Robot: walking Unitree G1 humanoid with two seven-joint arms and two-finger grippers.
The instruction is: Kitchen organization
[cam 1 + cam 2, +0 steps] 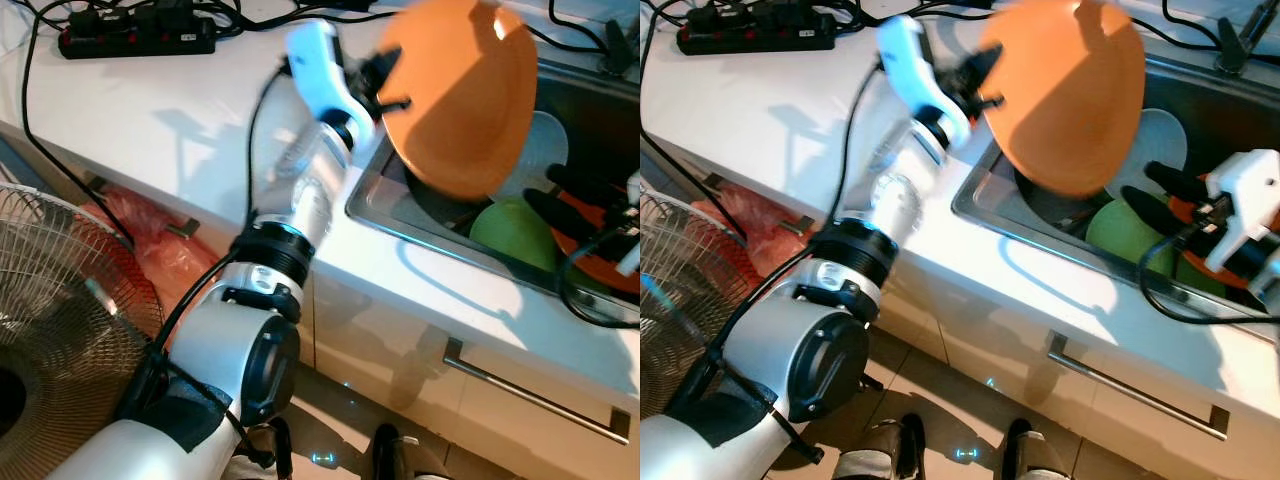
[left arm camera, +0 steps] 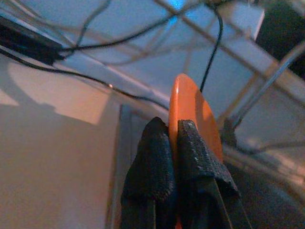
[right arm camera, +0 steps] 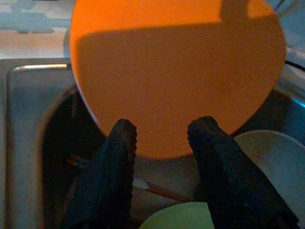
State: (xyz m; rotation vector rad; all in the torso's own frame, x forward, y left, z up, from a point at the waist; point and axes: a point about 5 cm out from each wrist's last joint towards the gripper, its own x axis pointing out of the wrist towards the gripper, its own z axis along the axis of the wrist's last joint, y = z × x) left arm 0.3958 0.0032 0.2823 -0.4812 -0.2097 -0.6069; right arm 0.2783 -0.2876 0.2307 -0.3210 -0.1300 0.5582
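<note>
While left gripper (image 2: 174, 143) pinches one orange plate (image 1: 460, 95), right gripper (image 3: 162, 138) spread, sink (image 1: 400, 205).

white counter (image 1: 150, 130), tiled floor (image 1: 940, 400)

left claw (image 1: 385, 85) raised, fingers pinched together, right claw (image 1: 1150, 190) low, fingers spread apart
</note>
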